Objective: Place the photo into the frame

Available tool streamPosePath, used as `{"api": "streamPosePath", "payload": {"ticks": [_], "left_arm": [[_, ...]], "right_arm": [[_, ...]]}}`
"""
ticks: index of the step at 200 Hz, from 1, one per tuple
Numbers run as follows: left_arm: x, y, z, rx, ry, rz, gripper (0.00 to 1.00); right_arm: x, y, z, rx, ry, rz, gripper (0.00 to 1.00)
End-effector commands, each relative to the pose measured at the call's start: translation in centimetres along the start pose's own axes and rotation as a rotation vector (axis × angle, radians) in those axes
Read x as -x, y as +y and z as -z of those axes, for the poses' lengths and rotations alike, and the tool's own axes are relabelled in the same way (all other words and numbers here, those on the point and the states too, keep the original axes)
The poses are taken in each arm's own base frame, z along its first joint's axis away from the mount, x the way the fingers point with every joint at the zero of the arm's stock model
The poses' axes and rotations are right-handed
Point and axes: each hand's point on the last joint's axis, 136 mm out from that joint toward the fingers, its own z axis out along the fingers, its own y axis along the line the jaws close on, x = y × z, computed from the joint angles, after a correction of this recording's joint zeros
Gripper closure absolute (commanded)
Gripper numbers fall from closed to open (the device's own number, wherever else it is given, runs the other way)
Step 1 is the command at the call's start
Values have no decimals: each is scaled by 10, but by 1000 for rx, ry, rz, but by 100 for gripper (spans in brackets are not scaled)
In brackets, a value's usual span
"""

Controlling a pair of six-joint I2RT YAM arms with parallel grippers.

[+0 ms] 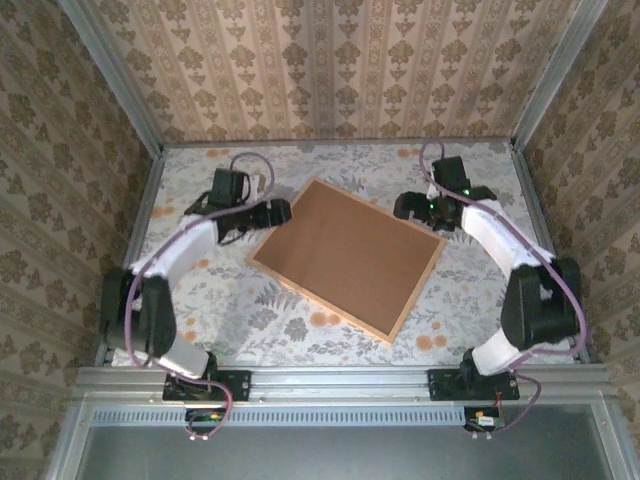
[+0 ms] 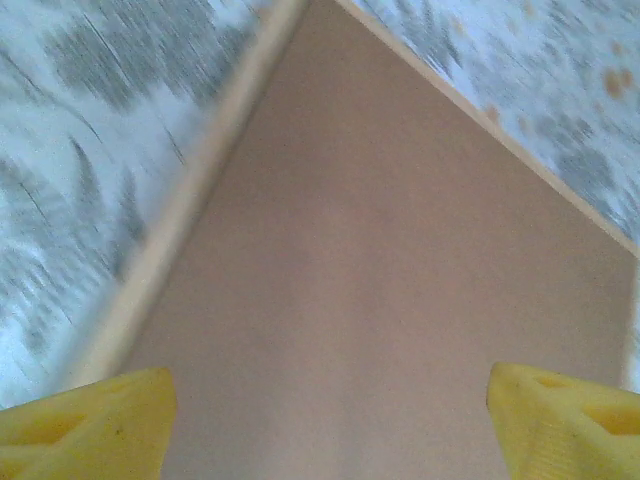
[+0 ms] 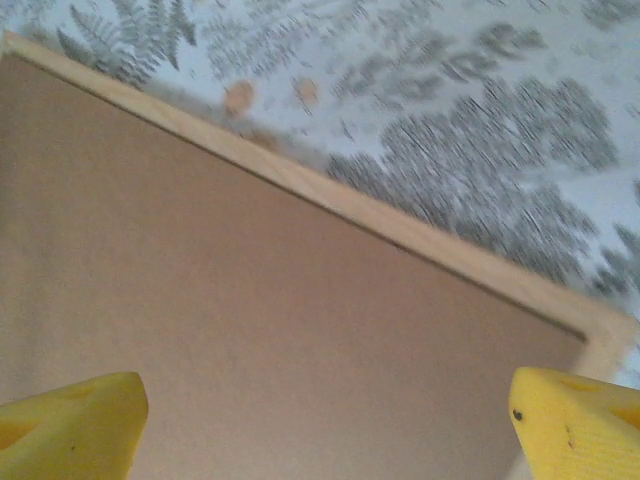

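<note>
Frame (image 1: pixel 416 293) lying flat on the floral table (image 1: pixel 250 320), turned at an angle, brown backing board (image 1: pixel 345 255) facing up. Left gripper (image 1: pixel 280 212) hovers at its far left edge, yellow fingers (image 2: pixel 90 420) spread wide, nothing between them. Right gripper (image 1: pixel 405 208) at the far right edge, jaws wide open too, nothing held.

The frame (image 3: pixel 400 232) has thin moulding of pale, bare wood with little sheen. Its backing board (image 1: pixel 347 257) is matt brown and smooth. The fern-printed table cover (image 1: pixel 250 315) looks matt, perhaps cloth, though blur hides any weave. The left fingertips (image 2: pixel 90 420) are dull yellow plastic. The rail (image 1: pixel 340 380) is brushed metal.
</note>
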Motion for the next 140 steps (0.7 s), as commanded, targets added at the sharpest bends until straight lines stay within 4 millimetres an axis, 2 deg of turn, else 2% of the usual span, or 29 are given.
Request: {"api": "streamPosePath", "payload": {"ticks": [1, 22, 42, 62, 111, 115, 140], "left_arm": [[39, 15, -30, 43, -21, -94, 17], [45, 26, -63, 73, 67, -130, 17], [49, 15, -80, 42, 101, -199, 18], [44, 13, -98, 50, 183, -238, 18], [17, 6, -106, 31, 294, -238, 21], [14, 6, -106, 32, 304, -237, 21], [4, 7, -105, 23, 346, -222, 21]], "right_arm": [[-34, -32, 1, -119, 62, -53, 5], [-51, -38, -5, -123, 110, -66, 5], [-63, -50, -11, -147, 131, -89, 5], [-74, -58, -20, -118, 162, -143, 4], [-90, -60, -34, -69, 232, -204, 3], [-84, -59, -36, -55, 212, -207, 3], [-85, -52, -41, -9, 221, -236, 2]]}}
